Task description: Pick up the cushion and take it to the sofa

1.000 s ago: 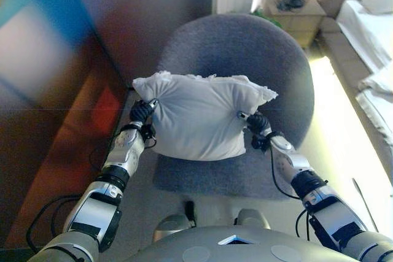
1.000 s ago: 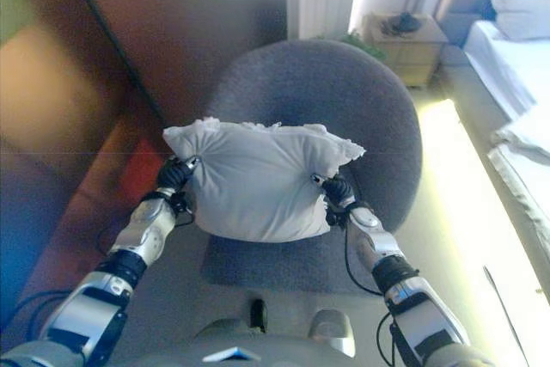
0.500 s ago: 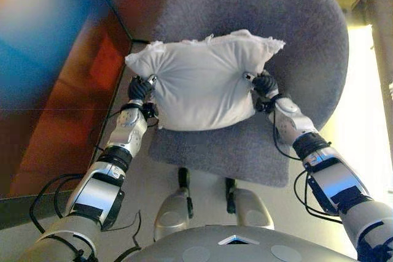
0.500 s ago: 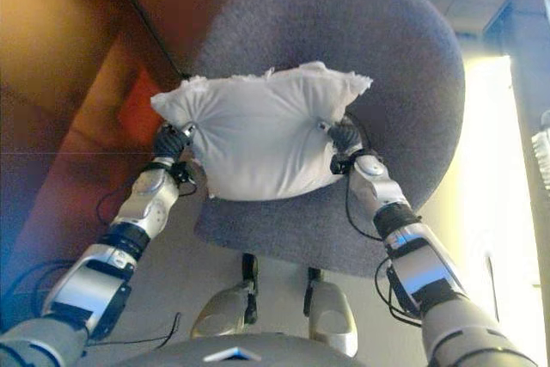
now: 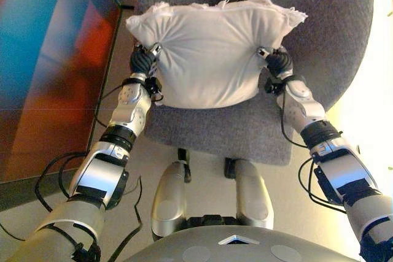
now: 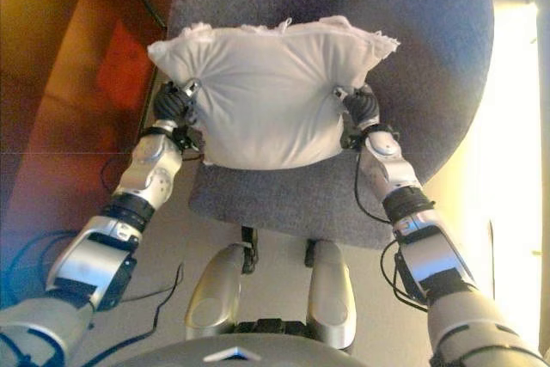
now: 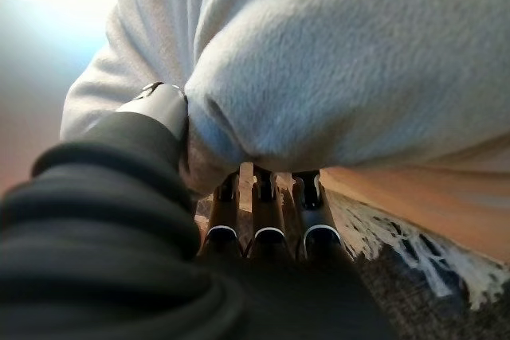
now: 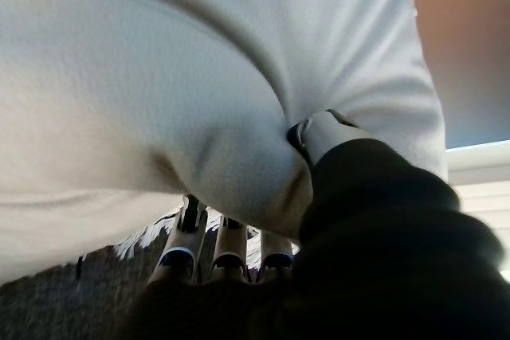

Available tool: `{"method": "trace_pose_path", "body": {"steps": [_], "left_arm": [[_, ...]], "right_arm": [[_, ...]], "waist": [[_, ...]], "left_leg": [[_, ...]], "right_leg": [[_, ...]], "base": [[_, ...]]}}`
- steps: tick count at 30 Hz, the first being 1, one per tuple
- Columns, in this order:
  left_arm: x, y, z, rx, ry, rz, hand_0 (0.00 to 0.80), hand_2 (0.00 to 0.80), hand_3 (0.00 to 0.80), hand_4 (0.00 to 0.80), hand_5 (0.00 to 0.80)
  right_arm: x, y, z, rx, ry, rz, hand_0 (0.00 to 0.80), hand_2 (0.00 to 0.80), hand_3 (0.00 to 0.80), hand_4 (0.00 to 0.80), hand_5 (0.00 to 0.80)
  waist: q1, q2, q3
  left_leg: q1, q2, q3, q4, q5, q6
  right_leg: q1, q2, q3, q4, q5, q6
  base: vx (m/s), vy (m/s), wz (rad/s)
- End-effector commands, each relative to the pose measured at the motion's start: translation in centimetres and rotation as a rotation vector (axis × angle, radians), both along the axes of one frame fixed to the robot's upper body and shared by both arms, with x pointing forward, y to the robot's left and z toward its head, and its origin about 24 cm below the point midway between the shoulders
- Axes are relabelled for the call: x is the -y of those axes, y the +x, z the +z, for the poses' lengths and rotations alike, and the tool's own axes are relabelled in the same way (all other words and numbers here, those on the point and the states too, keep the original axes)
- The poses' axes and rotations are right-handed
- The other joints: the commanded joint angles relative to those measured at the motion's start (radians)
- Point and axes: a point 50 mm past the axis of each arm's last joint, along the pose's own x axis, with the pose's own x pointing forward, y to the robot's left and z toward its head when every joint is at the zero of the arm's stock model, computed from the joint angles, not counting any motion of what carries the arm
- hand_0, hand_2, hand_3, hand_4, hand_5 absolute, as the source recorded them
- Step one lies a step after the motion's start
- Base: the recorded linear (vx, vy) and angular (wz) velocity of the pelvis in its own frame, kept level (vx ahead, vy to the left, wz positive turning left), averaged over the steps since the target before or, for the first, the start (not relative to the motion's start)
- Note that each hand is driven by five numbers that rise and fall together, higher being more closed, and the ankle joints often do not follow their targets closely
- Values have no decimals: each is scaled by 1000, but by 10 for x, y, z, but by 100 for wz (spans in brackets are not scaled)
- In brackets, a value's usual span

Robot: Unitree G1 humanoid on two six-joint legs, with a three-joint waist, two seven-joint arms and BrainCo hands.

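My left hand (image 5: 143,61) pinches the white cushion (image 5: 209,53) at 9 o'clock. My right hand (image 5: 279,62) pinches it at 3. Grey armchair (image 5: 331,35) beneath.

cushion (image 5: 212,53): soft matt white cloth, frayed fringe | chair (image 5: 344,41): rough grey fabric

A grey upholstered armchair (image 5: 319,47) fills the scene from 12 to 2 o'clock, with a rounded backrest and a flat seat pad whose front edge lies near centre. The floor (image 5: 202,170) below the seat is pale and smooth. From 9 to 11 o'clock stands a glossy reddish-brown panel (image 5: 55,90) with a dark edge. It carries blue and orange reflections. Strong yellow-white light falls on the floor at 3 o'clock.
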Motion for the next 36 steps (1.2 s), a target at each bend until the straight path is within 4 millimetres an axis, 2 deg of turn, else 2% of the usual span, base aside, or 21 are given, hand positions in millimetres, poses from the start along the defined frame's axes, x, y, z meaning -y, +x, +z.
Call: {"method": "trace_pose_path", "body": {"steps": [1, 6, 11, 17, 21, 22, 30, 31, 32, 33, 34, 35, 36], "left_arm": [[31, 11, 55, 175, -12, -119, 800, 800, 800, 800, 800], [51, 15, 71, 188, -38, -156, 800, 800, 800, 800, 800], [57, 15, 72, 179, -72, -99, 800, 800, 800, 800, 800], [32, 20, 68, 132, -67, 63, 800, 800, 800, 800, 800], [18, 22, 62, 88, -78, 148, 800, 800, 800, 800, 800], [16, 22, 59, 80, -78, 167, 800, 800, 800, 800, 800], [8, 21, 48, 56, -93, 199, 800, 800, 800, 800, 800], [7, 21, 47, 55, -97, 194, 800, 800, 800, 800, 800], [7, 21, 47, 53, -93, 188, 800, 800, 800, 800, 800], [7, 22, 47, 47, -86, 184, 800, 800, 800, 800, 800], [7, 22, 47, 40, -83, 185, 800, 800, 800, 800, 800], [6, 23, 47, 34, -81, 186, 678, 678, 678, 678, 678], [5, 23, 46, 27, -80, 188, 188, 188, 188, 188, 188]], "right_arm": [[-7, 8, 69, 259, 11, 40, 800, 800, 800, 800, 800], [-4, 13, 87, 296, -1, 33, 800, 800, 800, 800, 800], [-12, 16, 94, 316, -22, 53, 800, 800, 800, 800, 800], [-22, 23, 104, 283, -106, 103, 800, 800, 800, 800, 800], [-33, 29, 108, 261, -158, 136, 800, 800, 800, 800, 800], [-35, 30, 109, 261, -168, 140, 800, 800, 800, 800, 800], [-52, 37, 117, 245, -274, 137, 800, 800, 800, 800, 800], [-53, 38, 117, 235, -273, 128, 653, 653, 653, 653, 653], [-53, 39, 116, 220, -271, 117, 50, 50, 50, 50, 50], [-51, 41, 115, 206, -272, 95, 0, 0, 0, 0, 0], [-49, 42, 114, 200, -271, 74, 0, 0, 0, 0, 0], [-47, 42, 113, 192, -269, 49, 0, 0, 0, 0, 0], [-43, 43, 111, 179, -268, -1, 0, 0, 0, 0, 0]], "waist": [[-22, -5, -47], [-28, -1, -36], [-17, -4, -30], [8, -3, -23], [37, 5, -13], [44, 9, -11], [86, 30, 14], [89, 30, 15], [93, 31, 17], [96, 32, 19], [97, 32, 19], [99, 32, 20], [100, 33, 21]], "left_leg": [[-44, -23, -28, 129, -86, 2], [-53, -22, -28, 130, -78, -1], [-34, -22, -39, 112, -66, -9], [-57, -26, -63, 120, -55, -18], [-99, -41, -85, 142, -52, -15], [-101, -43, -92, 155, -79, -20], [-146, -61, -106, 158, -57, -22], [-147, -61, -107, 159, -56, -23], [-147, -60, -108, 159, -55, -24], [-146, -59, -108, 158, -54, -24], [-145, -58, -108, 157, -54, -24], [-144, -58, -109, 155, -54, -24], [-143, -56, -109, 155, -54, -24]], "right_leg": [[23, -11, 25, -16, 24, 5], [11, -5, 30, -3, 21, 3], [34, -4, 23, -19, 25, 9], [30, -14, 6, -16, 24, 9], [-5, -25, -8, 15, 17, 5], [-9, -24, -4, 35, -11, 10], [-60, -29, -14, 74, -15, 9], [-61, -29, -15, 77, -16, 9], [-61, -29, -15, 78, -17, 9], [-62, -28, -15, 82, -18, 9], [-62, -28, -15, 83, -19, 9], [-62, -27, -15, 85, -21, 10], [-62, -27, -15, 88, -22, 11]], "base": [[0, 0, 0], [9, 2, -4], [36, -22, -3], [5, -7, 1], [-6, -5, 7], [35, -2, 22], [-11, 31, 30], [18, 27, 17], [23, 18, 4], [0, 0, 0], [0, 0, 0], [0, 0, 0], [25, 18, -4]]}}
